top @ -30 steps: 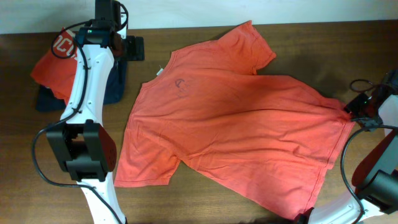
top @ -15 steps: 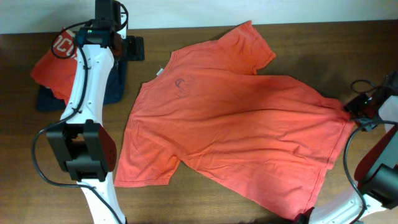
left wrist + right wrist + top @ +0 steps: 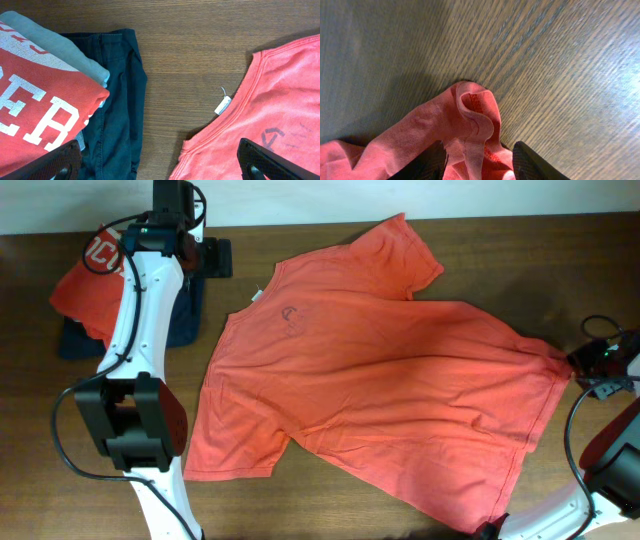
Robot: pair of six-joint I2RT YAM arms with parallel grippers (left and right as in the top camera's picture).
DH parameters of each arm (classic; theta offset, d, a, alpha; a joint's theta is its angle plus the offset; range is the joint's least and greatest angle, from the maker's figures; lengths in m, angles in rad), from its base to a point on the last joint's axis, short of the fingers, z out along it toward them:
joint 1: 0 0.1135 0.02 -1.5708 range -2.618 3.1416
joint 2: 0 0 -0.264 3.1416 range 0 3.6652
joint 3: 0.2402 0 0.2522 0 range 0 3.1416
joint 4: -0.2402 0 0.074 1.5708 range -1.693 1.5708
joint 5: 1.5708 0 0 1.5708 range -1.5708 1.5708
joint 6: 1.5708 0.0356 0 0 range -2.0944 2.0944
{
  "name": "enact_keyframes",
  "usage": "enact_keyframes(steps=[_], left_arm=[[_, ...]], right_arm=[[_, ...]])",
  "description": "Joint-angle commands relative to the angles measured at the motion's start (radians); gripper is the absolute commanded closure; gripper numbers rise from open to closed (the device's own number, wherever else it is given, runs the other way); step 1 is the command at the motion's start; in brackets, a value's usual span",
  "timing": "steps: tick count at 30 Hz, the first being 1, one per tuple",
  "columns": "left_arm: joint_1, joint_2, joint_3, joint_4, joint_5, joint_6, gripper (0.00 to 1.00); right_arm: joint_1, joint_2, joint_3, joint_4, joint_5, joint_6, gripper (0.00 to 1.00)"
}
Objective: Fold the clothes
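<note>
The coral-red T-shirt lies spread over the table's middle, collar to the upper left, with no lettering showing. My right gripper is at the shirt's far right corner. In the right wrist view a bunched fold of that red fabric sits between the gripper's open black fingers, just above the wood. My left gripper hangs wide open at the back left, holding nothing. Its fingers straddle bare wood between the navy garment and the shirt's collar, where a small white tag sticks out.
A folded dark navy garment lies at the back left, with a folded red shirt with white letters on top. The left arm's white links run down the left side. The table's right edge is close to my right gripper.
My right gripper has moved rightward and slightly down. Its jaws have tightened a little. The left arm has not moved.
</note>
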Motion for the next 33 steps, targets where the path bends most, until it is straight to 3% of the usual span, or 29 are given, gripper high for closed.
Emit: enact_keyframes(steps=[1,4,8,18,33], left_arm=[[0.001,-0.020,0.012,0.000,0.008,-0.003,0.01],[0.001,-0.020,0.012,0.000,0.008,-0.003,0.01],[0.001,-0.020,0.012,0.000,0.008,-0.003,0.01],[0.001,-0.020,0.012,0.000,0.008,-0.003,0.01],[0.001,-0.020,0.012,0.000,0.008,-0.003,0.01]], right_arm=[[0.001,0.030,0.007,0.007,-0.027,0.005,0.52],[0.001,0.031,0.007,0.021,-0.027,0.004,0.63],[0.001,0.032,0.007,0.053,-0.026,0.004,0.96],[0.000,0.032,0.007,0.243,-0.026,-0.175,0.96],[-0.012,0.032,0.008,0.391,0.116,-0.229,0.91]])
